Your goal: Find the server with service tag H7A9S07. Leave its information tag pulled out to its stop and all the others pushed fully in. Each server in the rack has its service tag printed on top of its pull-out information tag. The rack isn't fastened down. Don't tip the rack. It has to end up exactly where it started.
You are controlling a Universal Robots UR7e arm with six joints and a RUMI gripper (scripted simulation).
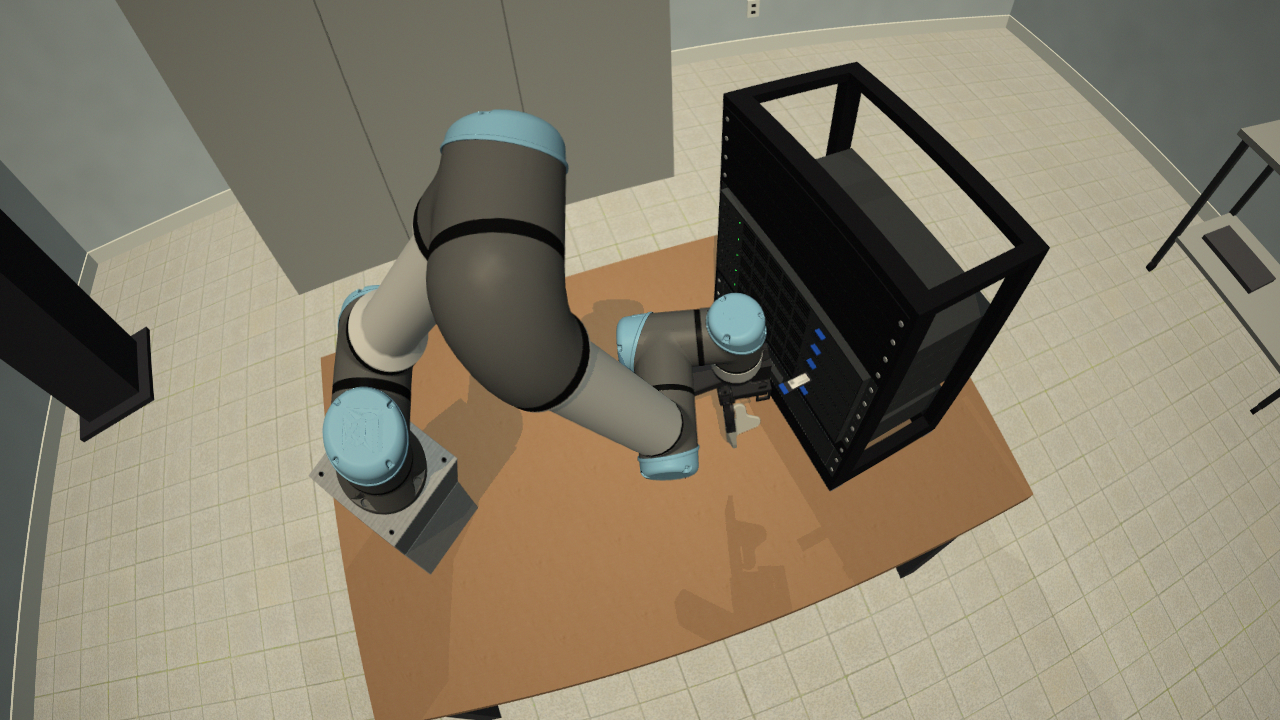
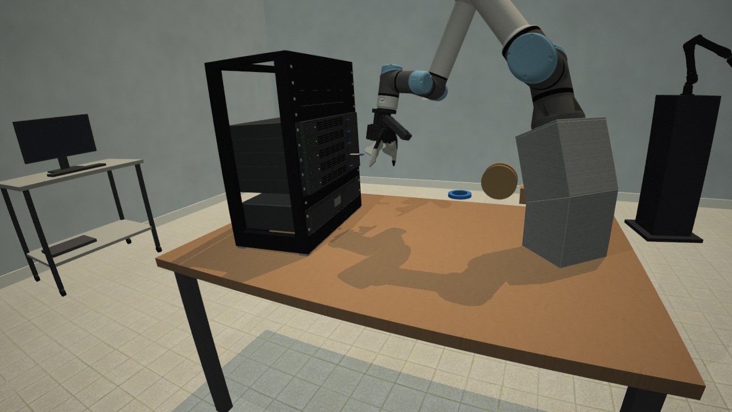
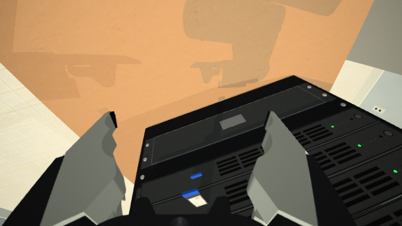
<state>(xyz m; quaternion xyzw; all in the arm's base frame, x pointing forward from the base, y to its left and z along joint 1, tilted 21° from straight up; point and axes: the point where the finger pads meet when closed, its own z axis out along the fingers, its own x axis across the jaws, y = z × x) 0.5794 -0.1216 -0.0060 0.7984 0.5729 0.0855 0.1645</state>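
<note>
In front of the rack's face, just off its blue-tipped tags, the claw (image 1: 744,428) (image 2: 382,162) (image 3: 191,112) hangs with its fingers spread wide and nothing between them, pointing down toward the counter (image 1: 572,573) (image 2: 460,312) (image 3: 151,28); beside it, near but apart, one information tag (image 1: 798,381) (image 2: 355,154) (image 3: 197,199) stands out from its server, white plate showing behind the blue end, while the other blue tabs (image 1: 811,363) (image 2: 351,165) (image 3: 196,176) sit close to the panel; the print is too small to read, so I cannot tell whether the drawn tag is H7A9S07 or where that server sits among the five; the rack (image 1: 984,210) (image 2: 299,153) (image 3: 220,105) stands upright on the counter, and being loose it is the chief worry: a finger swung in too low or too far could knock the drawn tag sideways or shove the whole frame back, a hard pull past the stop could drag or tip it, and closing before the print is read could leave the wrong tag out
</note>
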